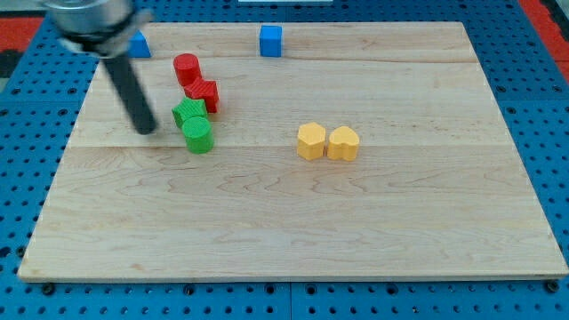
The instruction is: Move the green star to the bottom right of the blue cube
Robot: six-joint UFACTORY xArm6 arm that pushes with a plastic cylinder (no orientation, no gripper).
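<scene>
The green star (188, 112) lies on the wooden board at the view's left, touching a green cylinder (198, 135) just below it. The blue cube (270, 40) stands near the board's top edge, well up and to the right of the star. My tip (147, 130) rests on the board a short way left of the green star and green cylinder, apart from both. The rod slants up to the view's top left.
A red cylinder (187, 68) and a red block (204, 94) sit just above the green star. A second blue block (140, 44) is partly hidden behind the rod at top left. Two yellow blocks (311, 140) (343, 143) sit side by side mid-board.
</scene>
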